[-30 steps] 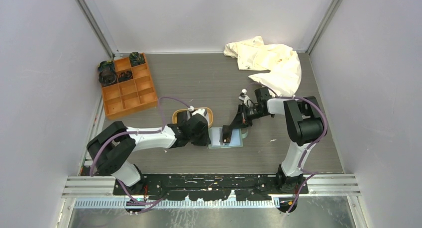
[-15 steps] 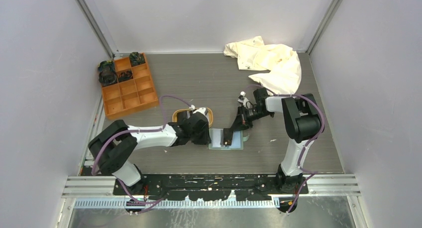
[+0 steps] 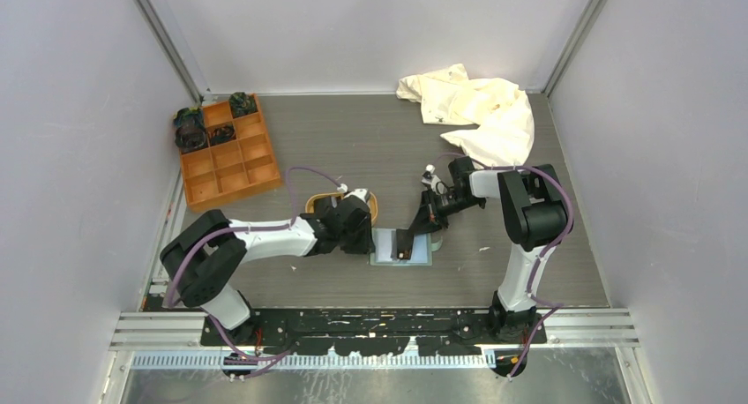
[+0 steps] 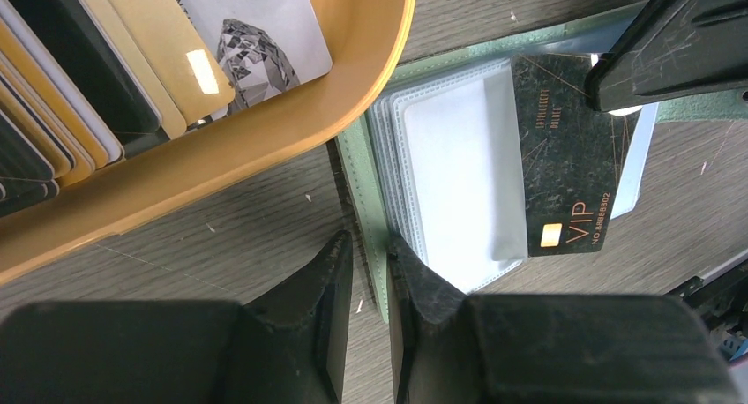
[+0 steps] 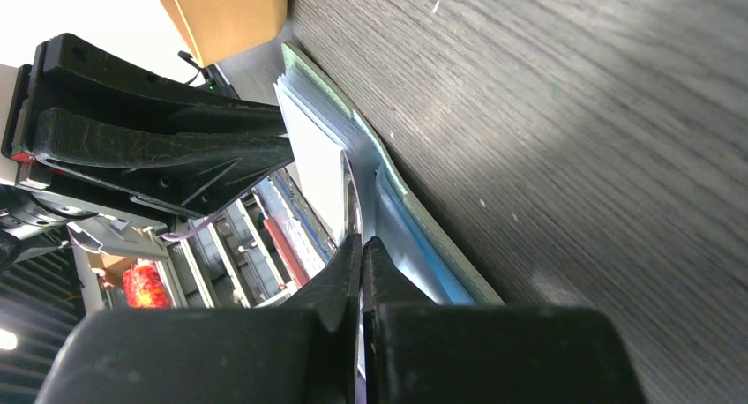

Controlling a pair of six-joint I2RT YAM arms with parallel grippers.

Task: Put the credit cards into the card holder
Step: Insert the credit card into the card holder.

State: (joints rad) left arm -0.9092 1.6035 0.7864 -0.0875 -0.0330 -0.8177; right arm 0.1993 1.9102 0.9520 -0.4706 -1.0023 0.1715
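Observation:
The sage-green card holder (image 3: 388, 245) lies open on the table, its clear sleeves (image 4: 459, 157) facing up. My left gripper (image 4: 370, 245) is closed on the holder's green left edge (image 4: 362, 183); it also shows in the top view (image 3: 363, 238). My right gripper (image 5: 362, 241) is shut on a black VIP card (image 4: 564, 157), holding it edge-on (image 5: 351, 188) with its left end lying over the sleeves. The right gripper also shows in the top view (image 3: 404, 245). More credit cards (image 4: 256, 25) stand in the tan tray (image 4: 291, 122).
The tan tray (image 3: 372, 203) sits just behind the holder, mostly under my left arm. An orange compartment box (image 3: 228, 153) is at the far left. A white cloth (image 3: 481, 108) lies at the far right. Walls close both sides.
My left gripper has stayed closed on the holder's left edge. My right gripper has stayed over the holder with the black card in it.

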